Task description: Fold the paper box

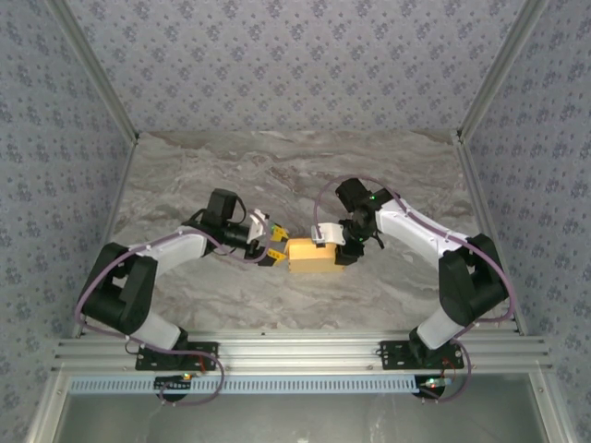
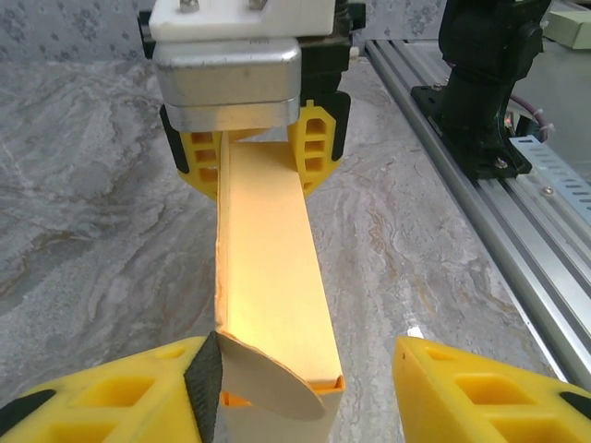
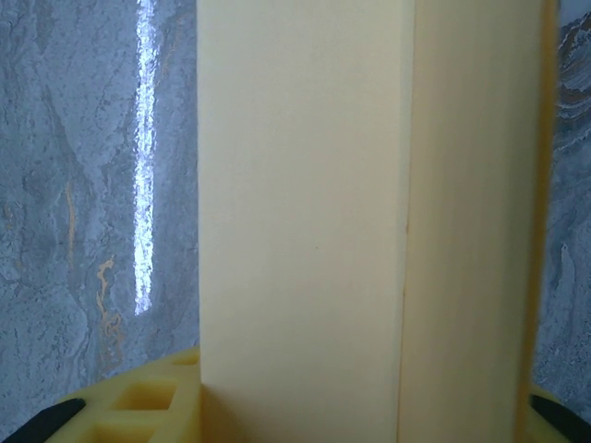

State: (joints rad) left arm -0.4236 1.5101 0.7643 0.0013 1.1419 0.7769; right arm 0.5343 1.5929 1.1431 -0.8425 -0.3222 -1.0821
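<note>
The paper box is a yellow-orange rectangular box lying on the marble table between both arms. My right gripper is shut on its right end; in the left wrist view that gripper clamps the far end of the box. In the right wrist view the box sits between the yellow fingers. My left gripper stands open around the near end. Its left pad touches a curved pale end flap that stands ajar. A wide gap separates the box from the right finger.
An aluminium rail runs along the near table edge, with the right arm's base bolted to it. Patterned walls close in the left, back and right sides. Bare marble lies beyond the box.
</note>
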